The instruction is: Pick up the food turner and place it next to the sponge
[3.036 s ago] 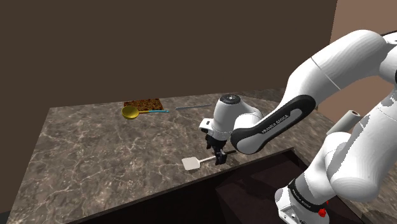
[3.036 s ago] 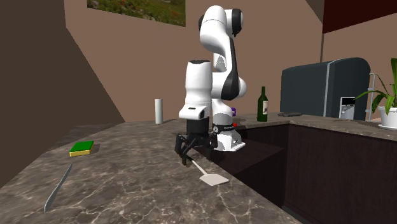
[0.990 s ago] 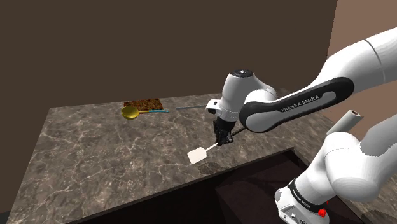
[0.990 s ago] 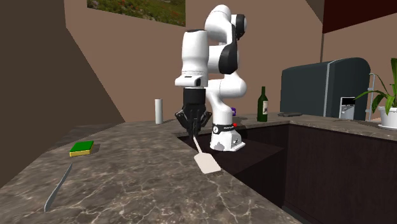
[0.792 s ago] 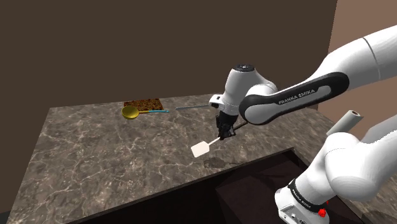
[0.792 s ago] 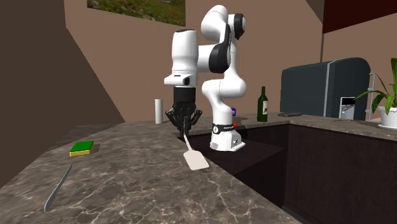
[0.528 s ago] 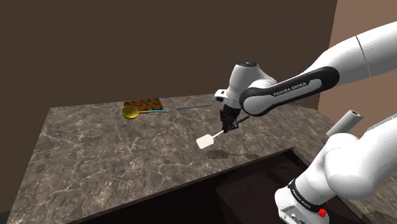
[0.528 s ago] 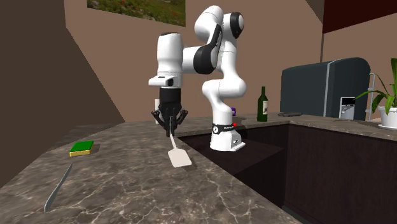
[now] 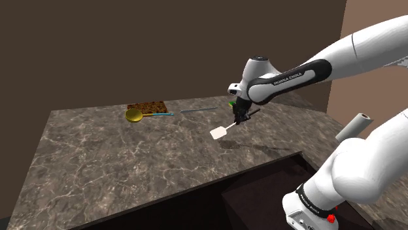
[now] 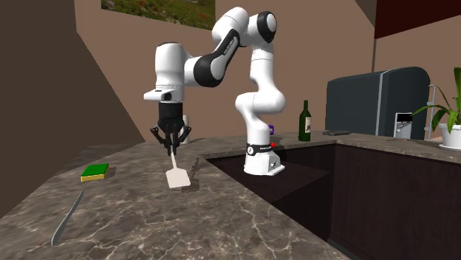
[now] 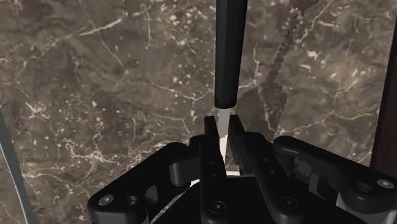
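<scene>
- The hand (image 10: 171,140) is clamped on the turner (image 10: 176,176). In the wrist view its two fingers (image 11: 209,137) press on the thin white shaft, right beside where the black handle (image 11: 228,57) begins.
- The turner hangs in the air, clear of the surface (image 10: 148,221). It is tilted, with its flat white blade lowest and its shadow on the dark stone underneath.
- In the shoulder view the hand (image 9: 240,117) holds the turner (image 9: 219,131) over the far part of the surface (image 9: 98,157), toward that view's right.
- The sponge (image 10: 95,172), green on top with a yellow layer below, lies flat near the surface's edge along the dark wall. In the second exterior view the blade is to the sponge's right, apart from it.
- In the shoulder view a bit of the green sponge (image 9: 231,103) peeks out just behind the hand.
- A knife (image 10: 68,214) lies flat on the surface near the sponge, along the same wall edge. In the shoulder view the knife (image 9: 199,110) lies between the sponge and a yellow spoon (image 9: 135,115) with a blue handle.
- A brown mat (image 9: 146,106) sits at the wall edge, just behind the spoon.
- A dark green bottle (image 10: 304,122) stands on the far counter, and a white roll (image 10: 185,122) stands upright behind the hand.
</scene>
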